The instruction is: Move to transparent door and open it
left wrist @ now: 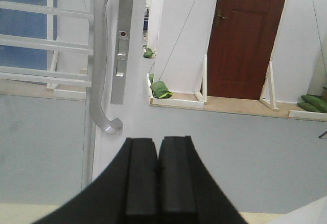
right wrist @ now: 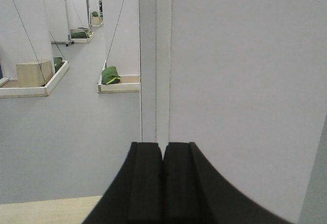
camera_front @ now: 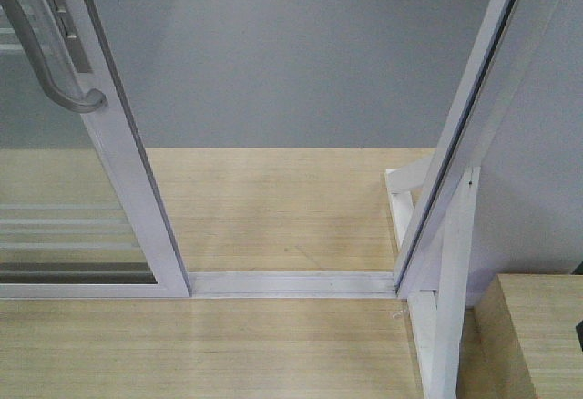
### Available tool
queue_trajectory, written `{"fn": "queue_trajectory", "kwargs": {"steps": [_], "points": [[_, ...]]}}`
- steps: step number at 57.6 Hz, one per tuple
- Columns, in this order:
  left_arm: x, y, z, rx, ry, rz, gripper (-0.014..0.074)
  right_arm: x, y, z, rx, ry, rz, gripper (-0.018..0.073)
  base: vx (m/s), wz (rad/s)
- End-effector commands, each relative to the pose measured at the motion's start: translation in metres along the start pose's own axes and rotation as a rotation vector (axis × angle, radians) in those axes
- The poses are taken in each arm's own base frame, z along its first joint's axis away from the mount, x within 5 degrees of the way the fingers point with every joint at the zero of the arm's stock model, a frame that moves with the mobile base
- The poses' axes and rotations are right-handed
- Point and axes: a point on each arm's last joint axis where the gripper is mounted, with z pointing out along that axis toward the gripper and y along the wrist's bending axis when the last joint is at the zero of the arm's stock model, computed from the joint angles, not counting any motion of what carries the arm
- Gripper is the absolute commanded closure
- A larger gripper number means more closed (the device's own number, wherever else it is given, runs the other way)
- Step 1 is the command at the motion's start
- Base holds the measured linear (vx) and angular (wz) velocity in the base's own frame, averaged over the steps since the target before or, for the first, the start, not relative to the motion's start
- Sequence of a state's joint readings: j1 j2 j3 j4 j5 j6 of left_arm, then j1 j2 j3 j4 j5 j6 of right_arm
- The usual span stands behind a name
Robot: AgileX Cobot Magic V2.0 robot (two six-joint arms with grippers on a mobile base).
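A: Looking through the left wrist view, the left gripper (left wrist: 157,175) points level at the transparent door (left wrist: 110,55), its two black pads pressed together with only a seam between them and nothing held.

B: And the other arm?

A: Same pose. The right gripper (right wrist: 163,180) faces a white wall panel (right wrist: 245,91) and the white door jamb (right wrist: 163,55) beside it, pads closed flat against each other, empty.

B: Where does the door stand?

A: In the front view it sits at the left, slid aside. Its white stile (camera_front: 127,171) slants down to the floor track (camera_front: 291,283), and the curved grey handle (camera_front: 55,62) hangs near the top left corner. In the left wrist view that handle (left wrist: 99,70) runs vertically just above and left of the gripper, apart from it, with a metal lock plate (left wrist: 121,50) right beside it.

B: How much room is there?

A: An open gap lies between the stile and the jamb at the right. Through it show a strip of light wood flooring (camera_front: 282,208) and then grey floor (camera_front: 273,62). A wooden box (camera_front: 537,335) sits at the lower right, next to a white brace (camera_front: 446,281) at the foot of the jamb.

B: Any writing?

A: None I can read. The lock plate carries a small red dot, too small to tell more.
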State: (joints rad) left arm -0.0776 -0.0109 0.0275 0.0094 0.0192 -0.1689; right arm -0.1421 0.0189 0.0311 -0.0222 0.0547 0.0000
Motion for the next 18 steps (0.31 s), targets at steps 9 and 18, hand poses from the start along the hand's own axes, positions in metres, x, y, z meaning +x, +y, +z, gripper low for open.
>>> {"fn": "queue_trajectory", "kwargs": {"steps": [9, 18], "points": [[0.0037, 0.0004, 0.0012, 0.01, -0.038, -0.013, 0.0598, -0.0029, -0.0003, 0.0007, 0.007, -0.062, -0.003, 0.0567, 0.0, 0.0], [0.0037, 0.0004, 0.0012, 0.01, -0.038, -0.013, 0.0598, -0.0029, -0.0003, 0.0007, 0.007, -0.062, -0.003, 0.0567, 0.0, 0.0]]}}
